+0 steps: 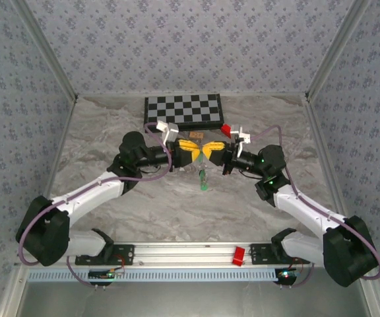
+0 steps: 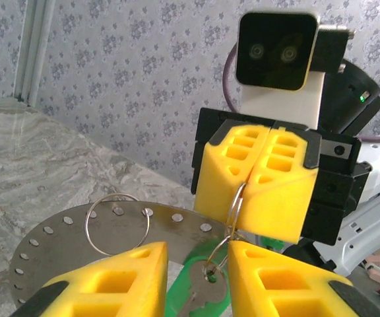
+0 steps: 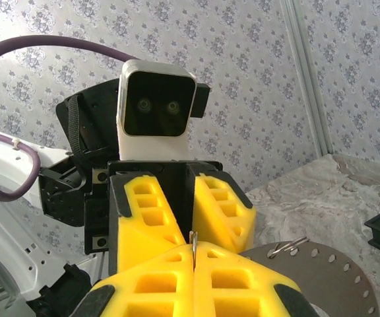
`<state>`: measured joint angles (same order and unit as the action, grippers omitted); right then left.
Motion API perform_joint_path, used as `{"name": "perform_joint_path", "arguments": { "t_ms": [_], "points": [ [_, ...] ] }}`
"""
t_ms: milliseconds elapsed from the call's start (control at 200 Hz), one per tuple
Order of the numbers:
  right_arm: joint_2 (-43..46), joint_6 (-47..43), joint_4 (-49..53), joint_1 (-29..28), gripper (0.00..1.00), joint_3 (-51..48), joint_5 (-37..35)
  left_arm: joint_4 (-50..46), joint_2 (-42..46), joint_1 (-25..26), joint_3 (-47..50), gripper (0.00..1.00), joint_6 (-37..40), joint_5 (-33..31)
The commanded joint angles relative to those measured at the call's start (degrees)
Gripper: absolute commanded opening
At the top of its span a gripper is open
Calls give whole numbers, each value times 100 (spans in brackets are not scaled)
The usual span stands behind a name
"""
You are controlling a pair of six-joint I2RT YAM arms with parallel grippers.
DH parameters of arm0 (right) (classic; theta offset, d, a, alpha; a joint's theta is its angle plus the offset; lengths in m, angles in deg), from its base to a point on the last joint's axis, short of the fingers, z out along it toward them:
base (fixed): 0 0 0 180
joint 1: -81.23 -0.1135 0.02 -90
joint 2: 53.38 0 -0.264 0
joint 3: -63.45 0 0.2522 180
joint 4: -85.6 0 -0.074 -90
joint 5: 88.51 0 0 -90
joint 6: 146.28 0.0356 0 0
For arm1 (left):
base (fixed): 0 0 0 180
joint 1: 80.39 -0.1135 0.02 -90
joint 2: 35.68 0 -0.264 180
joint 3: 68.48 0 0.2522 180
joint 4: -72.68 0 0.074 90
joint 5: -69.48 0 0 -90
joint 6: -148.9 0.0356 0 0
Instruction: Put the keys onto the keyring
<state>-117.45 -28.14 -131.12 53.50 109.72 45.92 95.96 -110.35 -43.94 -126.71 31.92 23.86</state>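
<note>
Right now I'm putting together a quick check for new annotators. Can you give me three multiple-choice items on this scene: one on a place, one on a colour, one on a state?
1. Where is the green-headed key?
A. Lying on the checkerboard
B. Hanging on the keyring
C. Resting on the near rail

2. What colour are the gripper fingers?
A. Yellow
B. Blue
C. Red

3. What state is the right gripper in?
A. Wide open
B. Shut on a red block
C. Shut on the keyring

Answers:
1. B: the left wrist view shows the ring's wire passing through the key's hole.
2. A: both pairs of fingers are yellow in every view.
3. C: its jaws are pressed together with the ring's wire coming out from between them.
</note>
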Motion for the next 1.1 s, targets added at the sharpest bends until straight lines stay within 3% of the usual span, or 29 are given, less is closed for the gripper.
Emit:
{"name": "perform_joint_path", "arguments": {
  "t_ms": [0,340,750,1094],
  "points": [
    [26,100,-370,-19,0,133,80,-91,-113,54,-261,24,140,214],
    [34,85,-366,-7,0,121,22,-536,-65,234,-273,21,481,490],
    [45,55,-329,13,0,68,9,-854,615,3,-67,32,563,-37],
    [-44,156,-468,-21,0,96,110,-34,244,-24,-232,34,-54,214]
  ]
}}
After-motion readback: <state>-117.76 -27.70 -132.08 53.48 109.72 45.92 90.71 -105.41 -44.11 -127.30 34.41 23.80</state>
